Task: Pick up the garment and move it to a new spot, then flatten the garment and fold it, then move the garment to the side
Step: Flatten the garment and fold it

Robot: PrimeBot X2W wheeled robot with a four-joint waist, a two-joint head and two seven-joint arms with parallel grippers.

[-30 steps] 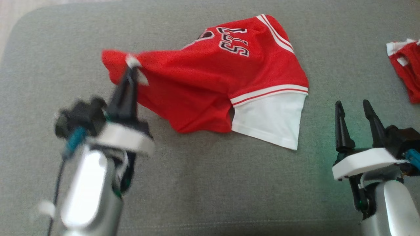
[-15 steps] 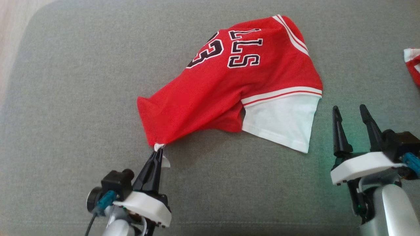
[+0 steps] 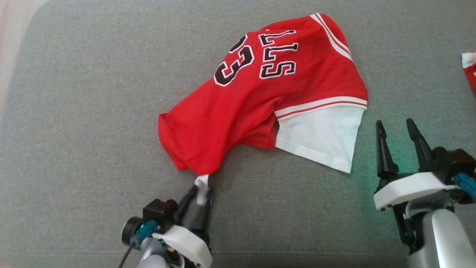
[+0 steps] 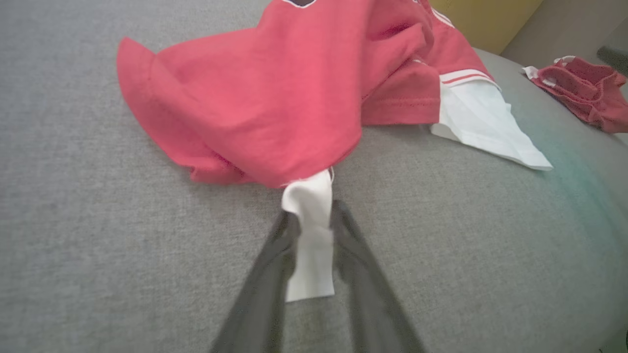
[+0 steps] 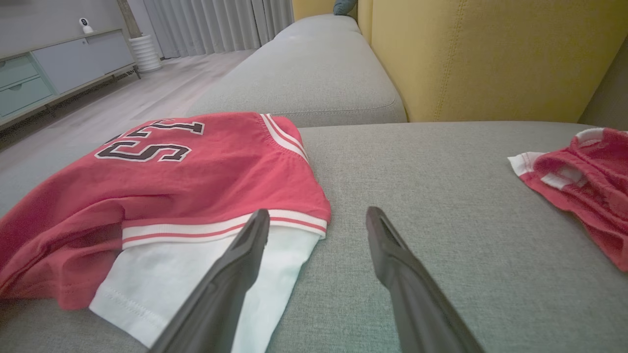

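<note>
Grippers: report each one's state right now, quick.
Left gripper: parted slightly around the white tag of the jersey; whether it grips cannot be told.
Right gripper: open, holding nothing.

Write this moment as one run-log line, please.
left pincer: parted around white tag of red-and-white jersey | right pincer: open, empty | jersey: crumpled on grey fabric cushion

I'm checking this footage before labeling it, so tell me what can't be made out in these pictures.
Lettering on the jersey: head view, the rest of the word is hidden over a fold.
The second garment: head view, cut off by the right edge.
Hold of the left gripper on the tag: left wrist view, fingers blurred, so pinched or loose is unclear.
</note>
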